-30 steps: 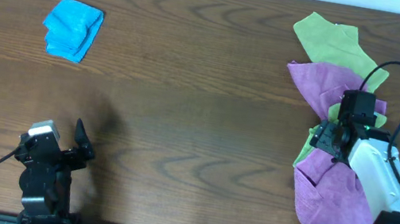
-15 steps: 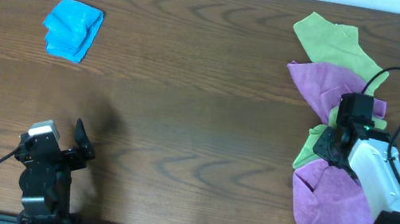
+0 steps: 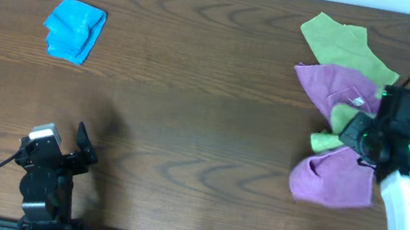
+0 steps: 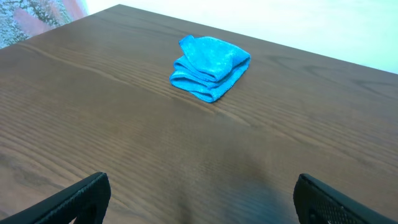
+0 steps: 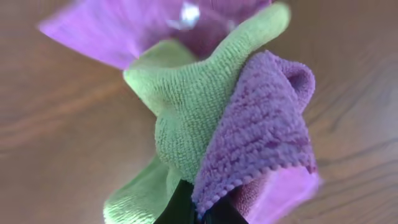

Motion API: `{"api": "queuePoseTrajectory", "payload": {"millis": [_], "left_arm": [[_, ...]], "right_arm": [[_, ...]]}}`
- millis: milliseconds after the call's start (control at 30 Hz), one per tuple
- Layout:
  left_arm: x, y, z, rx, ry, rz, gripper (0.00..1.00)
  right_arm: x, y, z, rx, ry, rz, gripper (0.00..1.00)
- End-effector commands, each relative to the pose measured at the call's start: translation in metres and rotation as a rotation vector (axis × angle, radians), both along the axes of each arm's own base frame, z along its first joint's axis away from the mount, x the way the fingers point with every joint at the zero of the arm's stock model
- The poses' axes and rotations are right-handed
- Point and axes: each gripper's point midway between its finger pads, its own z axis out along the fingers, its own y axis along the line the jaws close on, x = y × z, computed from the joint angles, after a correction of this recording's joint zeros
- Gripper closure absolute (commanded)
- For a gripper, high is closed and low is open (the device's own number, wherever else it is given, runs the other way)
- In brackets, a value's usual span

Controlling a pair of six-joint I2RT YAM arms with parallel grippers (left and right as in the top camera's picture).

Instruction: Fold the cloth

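At the right of the table lies a heap of cloths. My right gripper [image 3: 358,136] is shut on a bunched edge of the lower lilac cloth [image 3: 331,181], and a fold of lime-green cloth [image 3: 330,140] is pinched up beside it. In the right wrist view the lilac cloth [image 5: 261,137] and the green fold [image 5: 189,118] rise straight from my shut gripper [image 5: 196,213]. A second lilac cloth [image 3: 332,84] with a small white tag [image 3: 360,100] lies just behind. My left gripper [image 4: 202,202] stands open over bare wood at the front left, far from the heap.
A bright-blue folded cloth [image 3: 75,29] lies at the back left, also seen from the left wrist [image 4: 210,64]. More lime-green cloth [image 3: 340,41] spreads at the back right. Bare brown wood [image 3: 196,122] runs between the two arms.
My right gripper has shut on the cloths and pulled up and to the right. The lower lilac cloth is drawn up into a smaller bunch. The left arm has not moved.
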Motion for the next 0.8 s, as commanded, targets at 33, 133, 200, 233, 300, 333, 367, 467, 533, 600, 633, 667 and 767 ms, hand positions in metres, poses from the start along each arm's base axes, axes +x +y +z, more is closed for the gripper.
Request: {"api": "queuePoseTrajectory", "payload": {"millis": [33, 133, 200, 233, 300, 333, 367, 467, 533, 600, 633, 667, 767], "left_arm": [[-0.001, 0.001, -0.012, 0.011, 0.033, -0.001, 0.05], [-0.001, 0.001, -0.012, 0.011, 0.033, -0.001, 0.05], [-0.001, 0.001, -0.012, 0.011, 0.033, -0.001, 0.05], [-0.001, 0.001, -0.012, 0.011, 0.033, -0.001, 0.05], [-0.001, 0.001, -0.012, 0.011, 0.033, -0.001, 0.05], [-0.001, 0.001, -0.012, 0.011, 0.033, -0.001, 0.05], [-0.001, 0.001, -0.012, 0.011, 0.033, -0.001, 0.05], [-0.001, 0.001, -0.012, 0.011, 0.033, -0.001, 0.05], [-0.001, 0.001, -0.012, 0.011, 0.033, -0.001, 0.05], [-0.001, 0.001, -0.012, 0.011, 0.033, -0.001, 0.05], [-0.001, 0.001, -0.012, 0.011, 0.033, -0.001, 0.05], [-0.001, 0.001, -0.012, 0.011, 0.033, -0.001, 0.05], [-0.001, 0.001, -0.012, 0.011, 0.033, -0.001, 0.05]], "right_arm": [[-0.004, 0.006, 0.034, 0.019, -0.103, 0.025, 0.99], [-0.008, 0.015, 0.05, 0.056, -0.165, 0.054, 0.89], [-0.009, 0.018, 0.058, 0.069, -0.199, 0.067, 0.85], [-0.01, 0.019, 0.061, 0.071, -0.21, 0.069, 0.99], [-0.012, 0.019, 0.064, 0.069, -0.223, 0.069, 0.99], [-0.013, 0.019, 0.066, 0.069, -0.228, 0.07, 0.98], [-0.013, 0.019, 0.066, 0.068, -0.229, 0.07, 0.76], [-0.014, 0.019, 0.065, 0.069, -0.222, 0.069, 0.99], [-0.015, 0.019, 0.064, 0.069, -0.218, 0.069, 0.99], [-0.016, 0.019, 0.064, 0.069, -0.214, 0.069, 0.99], [-0.016, 0.019, 0.063, 0.07, -0.213, 0.068, 0.99], [-0.016, 0.019, 0.063, 0.069, -0.213, 0.069, 0.99], [-0.016, 0.019, 0.062, 0.07, -0.208, 0.069, 0.99]]}}
